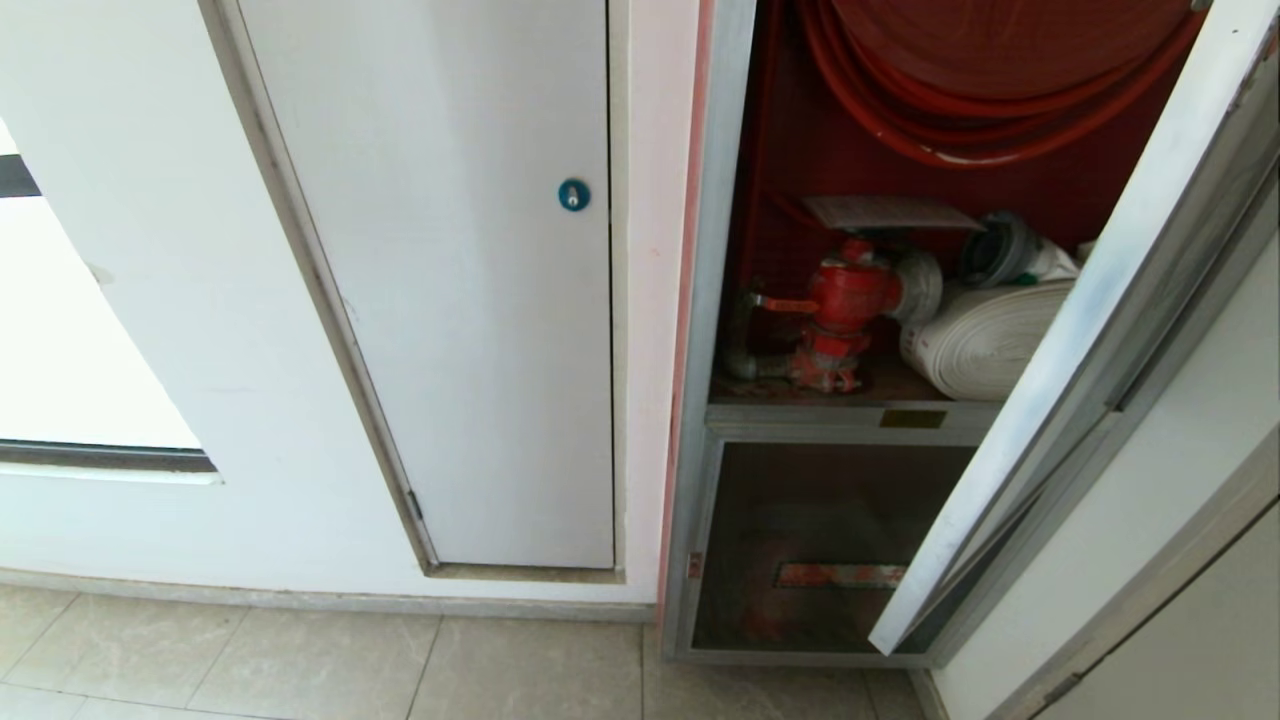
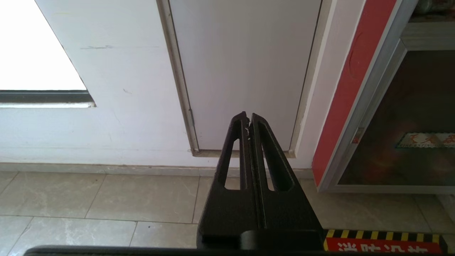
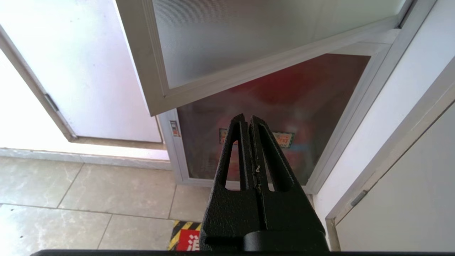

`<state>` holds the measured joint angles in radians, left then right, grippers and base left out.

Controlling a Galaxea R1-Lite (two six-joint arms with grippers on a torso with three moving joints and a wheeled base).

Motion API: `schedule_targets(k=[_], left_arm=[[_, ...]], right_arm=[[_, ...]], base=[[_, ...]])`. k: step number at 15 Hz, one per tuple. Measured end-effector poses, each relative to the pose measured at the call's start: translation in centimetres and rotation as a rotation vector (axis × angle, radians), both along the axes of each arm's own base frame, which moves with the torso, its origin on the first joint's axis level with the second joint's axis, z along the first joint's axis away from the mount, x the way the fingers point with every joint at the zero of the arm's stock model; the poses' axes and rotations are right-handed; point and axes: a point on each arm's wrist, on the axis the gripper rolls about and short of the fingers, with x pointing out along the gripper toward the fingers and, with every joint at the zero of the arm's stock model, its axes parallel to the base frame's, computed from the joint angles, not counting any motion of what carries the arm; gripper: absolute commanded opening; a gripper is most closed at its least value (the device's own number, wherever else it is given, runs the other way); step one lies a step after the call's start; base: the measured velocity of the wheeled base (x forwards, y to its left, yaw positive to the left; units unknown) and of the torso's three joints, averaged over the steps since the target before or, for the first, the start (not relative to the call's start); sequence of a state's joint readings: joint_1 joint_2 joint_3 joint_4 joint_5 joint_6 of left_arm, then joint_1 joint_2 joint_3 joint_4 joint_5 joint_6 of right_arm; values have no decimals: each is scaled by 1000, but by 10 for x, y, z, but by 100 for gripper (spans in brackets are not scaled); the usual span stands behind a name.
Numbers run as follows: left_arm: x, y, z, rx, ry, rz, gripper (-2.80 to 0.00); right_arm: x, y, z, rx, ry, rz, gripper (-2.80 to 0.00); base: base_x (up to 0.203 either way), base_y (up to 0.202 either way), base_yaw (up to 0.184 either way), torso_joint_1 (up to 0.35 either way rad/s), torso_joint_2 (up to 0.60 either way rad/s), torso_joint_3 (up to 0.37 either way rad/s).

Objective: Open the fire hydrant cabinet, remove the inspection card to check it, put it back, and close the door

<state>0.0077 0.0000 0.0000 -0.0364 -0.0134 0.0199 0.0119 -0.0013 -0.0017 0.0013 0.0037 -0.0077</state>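
The fire hydrant cabinet point(image 1: 718, 300) stands open at the right of the head view, red inside, with a red hose reel point(image 1: 960, 90), a red valve point(image 1: 840, 310) and a white rolled hose point(image 1: 985, 345). The inspection card point(image 1: 890, 213) lies flat just above the valve. The door point(image 1: 1110, 310) swings out toward me on the right; its frosted pane point(image 3: 249, 39) fills the top of the right wrist view. Neither arm shows in the head view. My left gripper point(image 2: 248, 117) hangs low, shut and empty, facing the white wall panel. My right gripper point(image 3: 248, 119) is shut and empty, facing the lower glass panel.
A white panel point(image 1: 470, 300) with a blue round lock point(image 1: 574, 194) sits left of the cabinet. Below the shelf is a smaller dark glass panel point(image 1: 800, 540). A red sign with yellow-black stripes point(image 3: 185, 236) marks the tiled floor point(image 1: 300, 670). Another white door point(image 1: 1190, 640) stands at far right.
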Motion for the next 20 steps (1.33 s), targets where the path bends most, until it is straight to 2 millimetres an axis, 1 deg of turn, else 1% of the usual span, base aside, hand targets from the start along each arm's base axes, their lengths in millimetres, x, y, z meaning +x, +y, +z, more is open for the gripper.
schedule_targets(k=[3,5,8,11,13,14,18,20], left_arm=[[0,0,0,0,0,0,-280],[0,0,0,0,0,-1,-280],[0,0,0,0,-1,-1,-280],[0,0,0,0,-1,0,-280],[0,0,0,0,0,-1,-280],[0,0,0,0,-1,0,-280],[0,0,0,0,-1,0,-280],[0,0,0,0,0,0,-280]], right_arm=[[-1,0,2,0,3,-13,-280],[-7,0,18,2,-20,-15,-280],[-17,1,60,24,-18,39,-280],[-16,4,109,59,33,161,-280],[-7,6,139,80,97,278,-280],[2,8,152,92,139,339,-280],[44,12,189,186,266,523,-280],[64,16,202,224,314,617,-280]], base=[[0,0,0,0,0,0],[0,0,0,0,0,0],[0,0,0,0,0,0],[0,0,0,0,0,0],[0,0,0,0,0,0],[0,0,0,0,0,0],[0,0,0,0,0,0],[0,0,0,0,0,0]])
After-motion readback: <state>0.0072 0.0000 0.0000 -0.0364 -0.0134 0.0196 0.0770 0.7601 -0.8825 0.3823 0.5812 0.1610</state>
